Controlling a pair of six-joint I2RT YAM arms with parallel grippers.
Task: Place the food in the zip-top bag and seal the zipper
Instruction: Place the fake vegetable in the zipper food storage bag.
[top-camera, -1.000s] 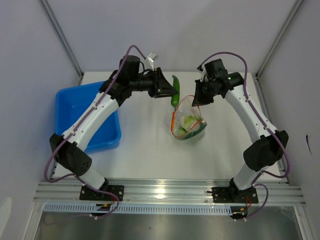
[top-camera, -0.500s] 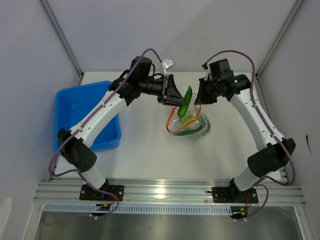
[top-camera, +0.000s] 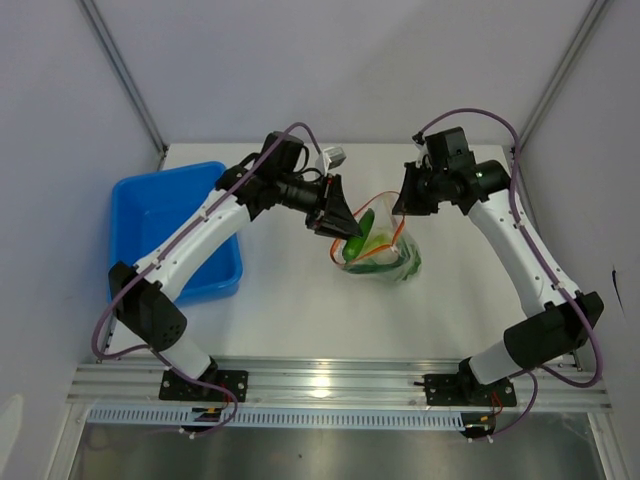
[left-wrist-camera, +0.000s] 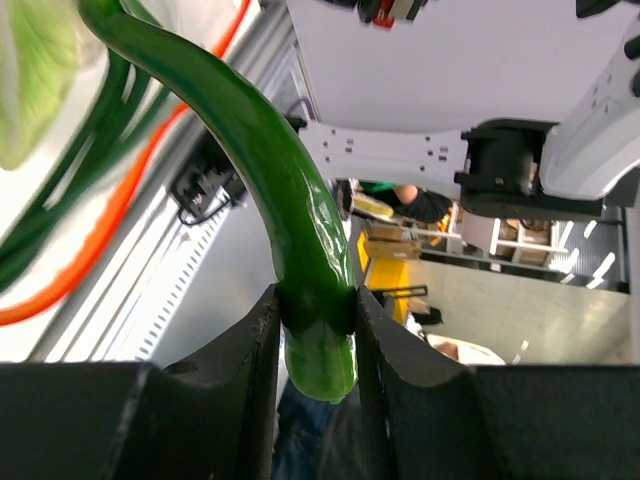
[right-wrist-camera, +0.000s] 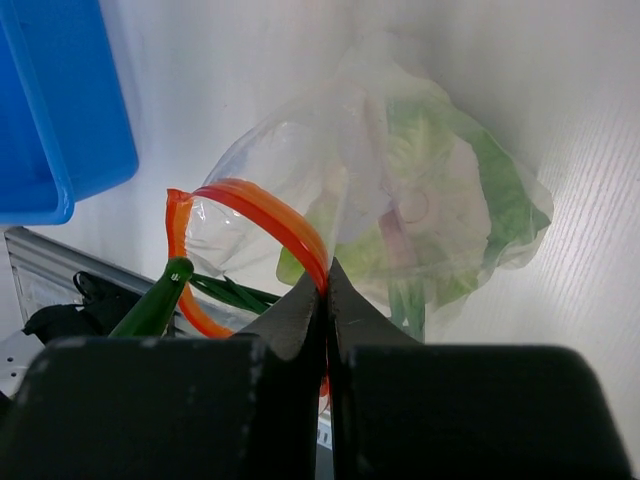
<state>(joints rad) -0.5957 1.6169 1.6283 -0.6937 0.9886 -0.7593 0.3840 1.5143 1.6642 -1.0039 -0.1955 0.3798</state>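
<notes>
The left claw (left-wrist-camera: 316, 320) is pinching a green pepper (left-wrist-camera: 255, 170) by its thick end. The jaws are standing partly apart with the pepper wedged between them, and its curved body is reaching toward the mouth of the bag (right-wrist-camera: 430, 190). The right claw (right-wrist-camera: 326, 288), pressed together, is nipping the zipper (right-wrist-camera: 262, 203) on the side of the bag's mouth away from the pepper, holding the orange-red strip up as an open loop.

The pepper's tip is sitting at the edge of that loop; whether it is already inside is hard to tell from overhead. Leafy pieces (right-wrist-camera: 500, 205) and thin stalks (right-wrist-camera: 235, 292) are lying inside the bag, which is resting on the table (top-camera: 280, 310). A blue bin (top-camera: 140, 215) is standing well to the bag's left.

The pepper is looking glossy, hard and light, so it is probably going to slip if gripped along its taper; the blunt end is giving the surest hold. The bag is looking thin, limp and crinkly, likely collapsing wherever it is unsupported. The zipper, its stiffest part, is the place to be gripping, both for keeping the mouth open and for sealing.
</notes>
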